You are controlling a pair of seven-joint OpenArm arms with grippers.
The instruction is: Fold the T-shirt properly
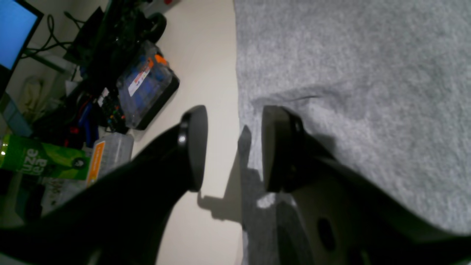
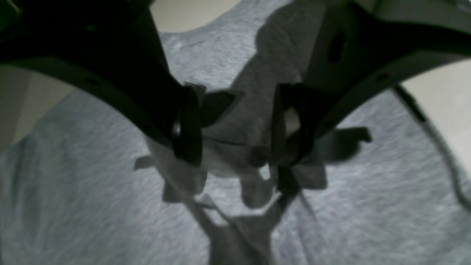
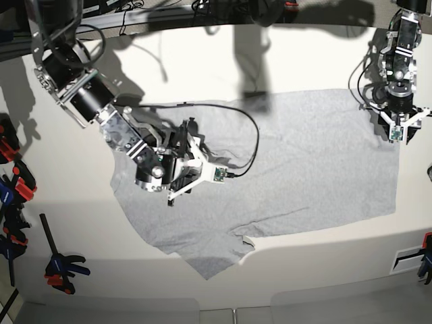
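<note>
I see the table (image 3: pixel 202 67), pale and broad, under both claws, with the T-shirt (image 3: pixel 304 162) spread across it, plain grey side up and mostly flat. One sleeve points toward the near edge, below my right gripper (image 3: pixel 181 162), which sits low over the shirt's shoulder end. In the right wrist view the right gripper (image 2: pixel 235 129) has its jaws apart, with grey cloth directly beneath and between them; whether the pads touch the fabric I cannot tell, and nothing is pinched. My left gripper (image 3: pixel 403 131) hangs at the shirt's far corner. In the left wrist view the left gripper (image 1: pixel 233 147) stands partly spread, straddling the shirt's straight edge: one finger over bare table, the other over cloth, holding nothing. Beyond that bare-table finger lie a clear plastic box (image 1: pixel 147 88) and a green carton (image 1: pixel 40 160). Clamps (image 3: pixel 17 196) line the table edge outside my right arm.
</note>
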